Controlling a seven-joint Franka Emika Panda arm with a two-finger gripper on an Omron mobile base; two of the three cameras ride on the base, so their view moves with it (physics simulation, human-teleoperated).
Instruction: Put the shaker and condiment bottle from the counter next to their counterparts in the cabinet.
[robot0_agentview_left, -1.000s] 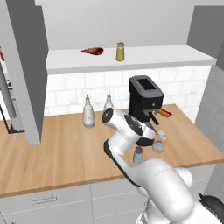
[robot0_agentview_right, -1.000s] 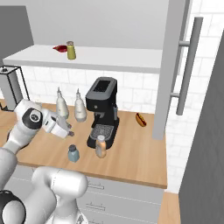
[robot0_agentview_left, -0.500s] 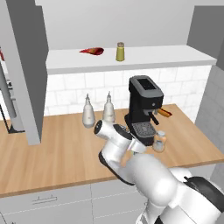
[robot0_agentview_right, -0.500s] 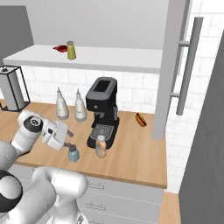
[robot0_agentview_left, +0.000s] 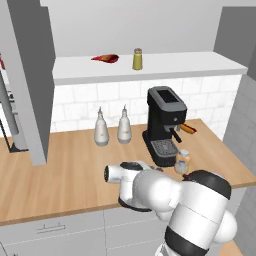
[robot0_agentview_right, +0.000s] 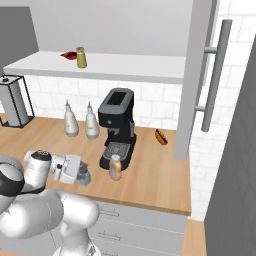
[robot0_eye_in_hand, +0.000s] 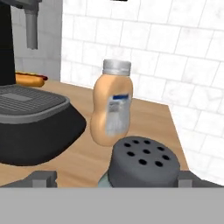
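1. The tool (robot0_agentview_right: 82, 172) sits low over the near edge of the tabletop (robot0_agentview_right: 150, 175), pointing sideways at the shaker (robot0_agentview_right: 84, 176); its jaws are spread wide, one on each side of the shaker.
2. In the hand view the shaker (robot0_eye_in_hand: 143, 162) fills the bottom centre, its dark grey perforated cap showing between the two fingertips (robot0_eye_in_hand: 41, 178), the right one right up against the cap and the left one apart from it.
3. The condiment bottle (robot0_eye_in_hand: 111, 109) stands upright just beyond the shaker in the hand view, with orange-brown contents, a pale cap and a small label.
4. In the right base view the condiment bottle (robot0_agentview_right: 115, 167) stands on the tabletop just in front of the black coffee machine (robot0_agentview_right: 117, 127), to the right of the shaker.
5. Two white teardrop bottles (robot0_agentview_left: 112, 127) stand side by side near the tiled wall, left of the coffee machine.
6. A hot dog (robot0_agentview_right: 160, 136) lies on the tabletop to the right of the coffee machine, near the wall.
7. On the cabinet shelf (robot0_agentview_left: 165, 65) above, an olive-yellow shaker (robot0_agentview_left: 137, 59) stands upright, with a red bottle (robot0_agentview_left: 106, 58) lying on its side just left of it.
8. In the left base view the condiment bottle (robot0_agentview_left: 182, 161) stands just right of the machine's drip tray.
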